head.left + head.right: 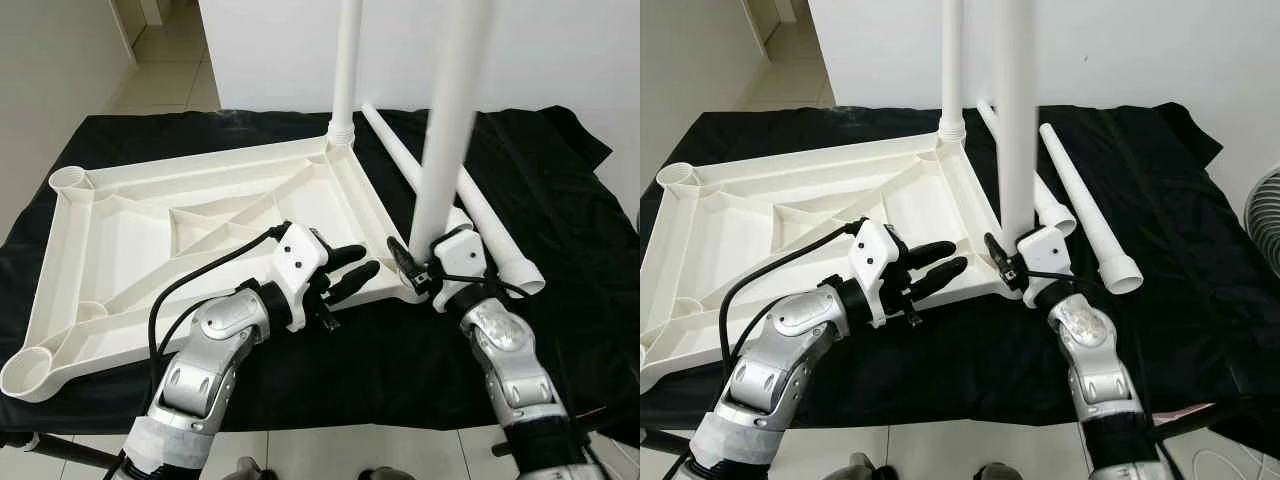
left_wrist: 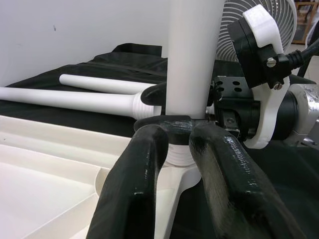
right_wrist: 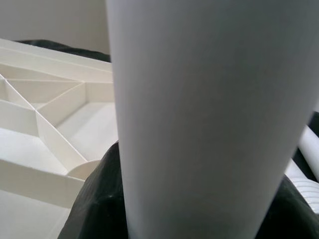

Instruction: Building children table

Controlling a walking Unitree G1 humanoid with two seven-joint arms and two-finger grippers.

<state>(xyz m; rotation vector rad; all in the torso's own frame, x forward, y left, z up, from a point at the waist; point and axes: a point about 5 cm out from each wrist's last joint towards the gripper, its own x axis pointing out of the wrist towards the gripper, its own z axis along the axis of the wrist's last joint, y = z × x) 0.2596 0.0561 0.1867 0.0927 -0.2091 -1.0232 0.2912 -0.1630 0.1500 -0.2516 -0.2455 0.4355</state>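
The white tabletop [image 1: 150,215] lies upside down on a black cloth. One white leg [image 1: 346,70] stands upright in its far right corner socket. At the near right corner my right gripper [image 1: 428,265] is shut on a second leg [image 1: 452,120] just above its base, holding it upright on the socket. In the right wrist view this leg [image 3: 199,124] is very close, with a black finger on either side. My left gripper [image 1: 352,270] is open by a narrow gap, empty, over the tabletop's near right rim. Its fingertips [image 2: 154,132] stop a little short of the held leg.
Two loose legs [image 1: 495,225] [image 1: 395,150] lie on the cloth to the right of the tabletop. Empty round sockets [image 1: 68,180] [image 1: 25,370] sit at the two left corners. A white fan [image 1: 1265,220] stands beyond the table's right end, and a white wall runs behind.
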